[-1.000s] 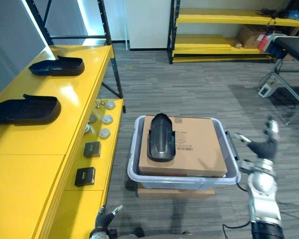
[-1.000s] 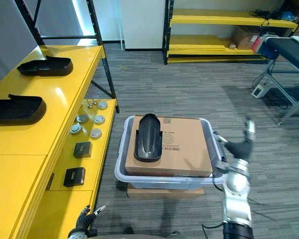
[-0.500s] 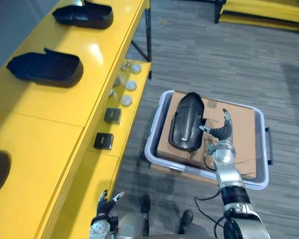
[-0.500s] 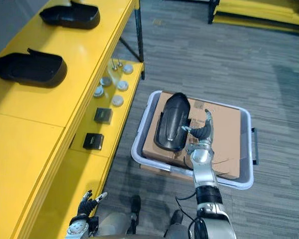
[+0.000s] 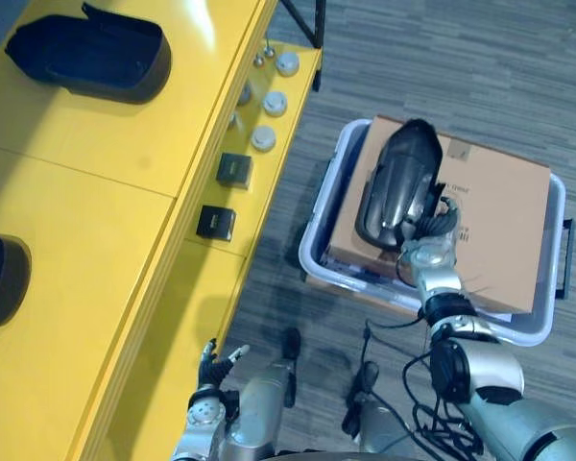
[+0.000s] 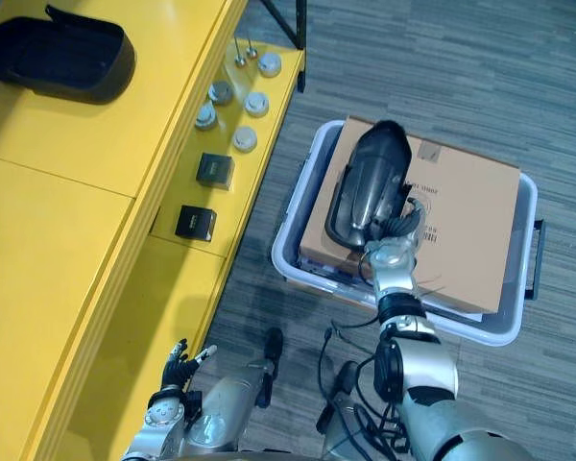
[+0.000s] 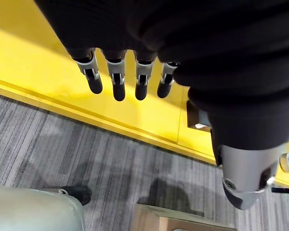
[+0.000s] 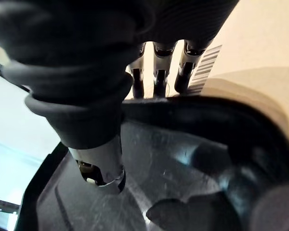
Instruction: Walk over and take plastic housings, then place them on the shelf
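My right robot hand [image 5: 436, 227] sat at the near end of the plastic housing [image 5: 399, 178], touching its rim. The housing lay just beyond that hand on the cardboard box [image 5: 504, 226] inside the bin [image 5: 312, 252]. That hand was not yet gripping it. My left robot hand [image 5: 211, 361] hung relaxed and empty, well off to the left, beside the yellow shelf [image 5: 96, 211].

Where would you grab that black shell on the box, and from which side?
Probably take the black plastic housing by its thin side wall at its near end, from above: it lies hollow side up on the cardboard box, leaving that rim free to pinch. The right hand is there.
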